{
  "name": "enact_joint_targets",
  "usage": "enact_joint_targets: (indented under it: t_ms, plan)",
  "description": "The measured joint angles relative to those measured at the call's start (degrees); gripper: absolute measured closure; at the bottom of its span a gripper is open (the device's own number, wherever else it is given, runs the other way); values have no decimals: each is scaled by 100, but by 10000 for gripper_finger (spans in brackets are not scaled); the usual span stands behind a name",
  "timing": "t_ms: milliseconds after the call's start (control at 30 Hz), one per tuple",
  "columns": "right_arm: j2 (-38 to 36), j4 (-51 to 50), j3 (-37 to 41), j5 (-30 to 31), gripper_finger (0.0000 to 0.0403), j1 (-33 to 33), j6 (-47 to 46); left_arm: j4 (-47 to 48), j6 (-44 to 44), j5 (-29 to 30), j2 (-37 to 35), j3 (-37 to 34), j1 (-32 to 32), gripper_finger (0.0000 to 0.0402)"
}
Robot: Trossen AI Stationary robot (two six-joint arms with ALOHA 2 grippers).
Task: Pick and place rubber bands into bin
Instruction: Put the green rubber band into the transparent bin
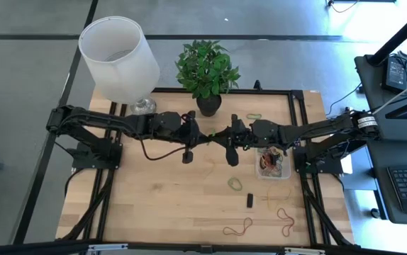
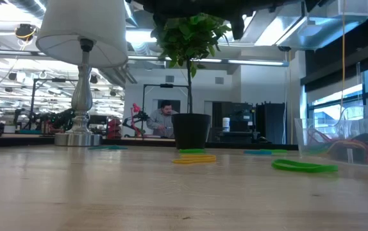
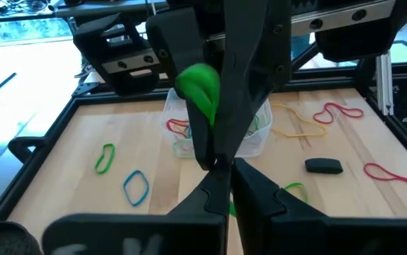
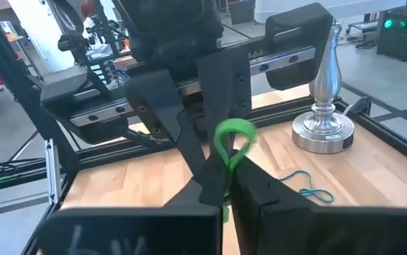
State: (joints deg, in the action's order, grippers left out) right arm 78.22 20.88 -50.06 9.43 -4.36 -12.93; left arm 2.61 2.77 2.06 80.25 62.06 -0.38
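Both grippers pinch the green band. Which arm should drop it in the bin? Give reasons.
Right, probably: the bin lies on that arm's side, and the right gripper grips the green band.

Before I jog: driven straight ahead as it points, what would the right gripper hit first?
Likely the left gripper, meeting the right gripper tip to tip, both pinching one thin green rubber band.

Two robot arms, each with one hand, left (image 1: pixel 187 157) and right (image 1: pixel 232 160), one lamp (image 1: pixel 120 58), one potted plant (image 1: pixel 205 69), one clear bin (image 1: pixel 273 164), one black block (image 1: pixel 249 200), and several loose rubber bands (image 1: pixel 235 183).
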Motion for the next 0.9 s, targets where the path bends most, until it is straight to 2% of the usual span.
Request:
enact_joint_targets:
  t_ms: [167,467,700,900]
  plan:
    - [-2,-2,0,23,393,0,-10,7,0,109,0,0,-2,387]
    - [-119,-264,-2,35,395,2,-22,55,-44,152,-3,0,-4,324]
    - [-909,-2108,-5,403,399,2,-762,680,-164,137,-406,0,-2,322]
    - [-1624,-4802,-11,391,399,0,-2536,1388,-681,142,-884,0,-2,327]
